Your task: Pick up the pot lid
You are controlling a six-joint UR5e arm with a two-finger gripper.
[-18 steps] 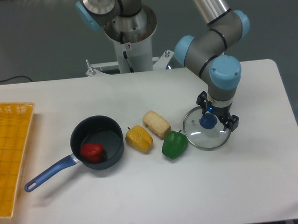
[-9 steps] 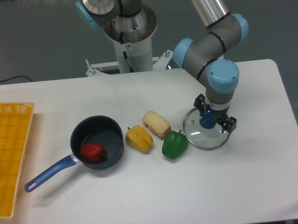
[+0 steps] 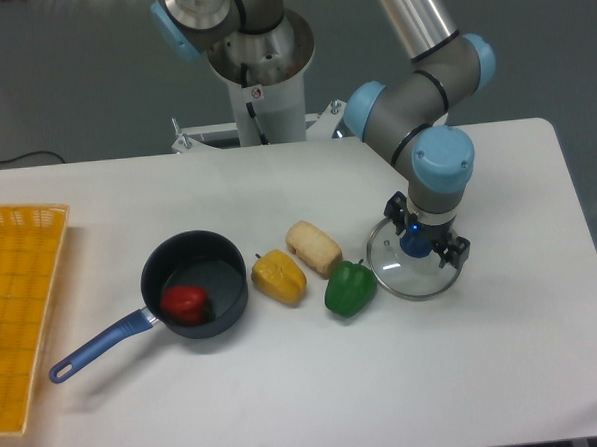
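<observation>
The end effector (image 3: 426, 229) is now farther toward the left of the view and slightly lower in it than in the earlier pictures. The pot lid's blue knob (image 3: 417, 244), which was off to one side of the end effector's midline, now appears closer to the middle of the gap between its fingertips. The arm's wrist (image 3: 470, 62) has shifted the same way, along with the end effector.
</observation>
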